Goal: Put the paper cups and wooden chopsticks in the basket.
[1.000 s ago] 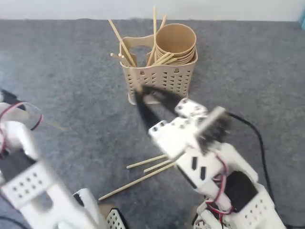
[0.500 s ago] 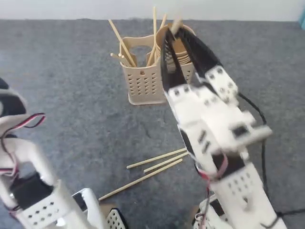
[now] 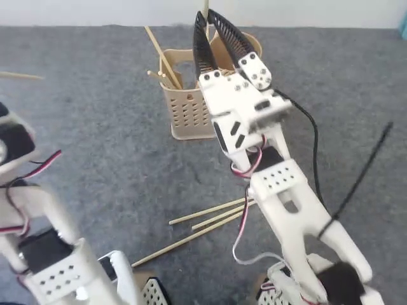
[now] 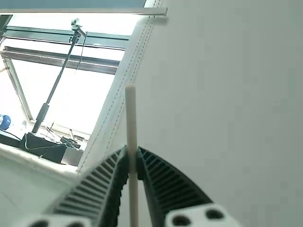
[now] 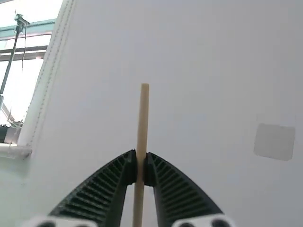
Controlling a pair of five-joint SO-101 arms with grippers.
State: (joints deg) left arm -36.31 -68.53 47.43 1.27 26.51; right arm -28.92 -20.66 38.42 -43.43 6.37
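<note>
A beige perforated basket (image 3: 191, 108) stands at the back of the grey carpet. It holds stacked paper cups (image 3: 253, 46) and several wooden chopsticks (image 3: 162, 60). Three more chopsticks (image 3: 210, 219) lie loose on the carpet in front. My right gripper (image 3: 206, 15) is raised over the basket's rim. In the right wrist view it (image 5: 140, 158) is shut on an upright chopstick (image 5: 143, 113). My left gripper (image 4: 132, 151) points up at a wall and is shut on another chopstick (image 4: 130, 113). The left arm (image 3: 28, 216) stands at the near left, with a chopstick end (image 3: 19, 75) above it by the left edge.
The right arm's white body (image 3: 280, 190) and black cable (image 3: 315, 159) stretch over the carpet beside the loose chopsticks. The arm bases (image 3: 127, 279) sit at the near edge. Open carpet lies left of the basket.
The right arm has risen a little from the front of the basket to above it. The left arm has shifted at the near left, and a chopstick end now shows by the left edge.
</note>
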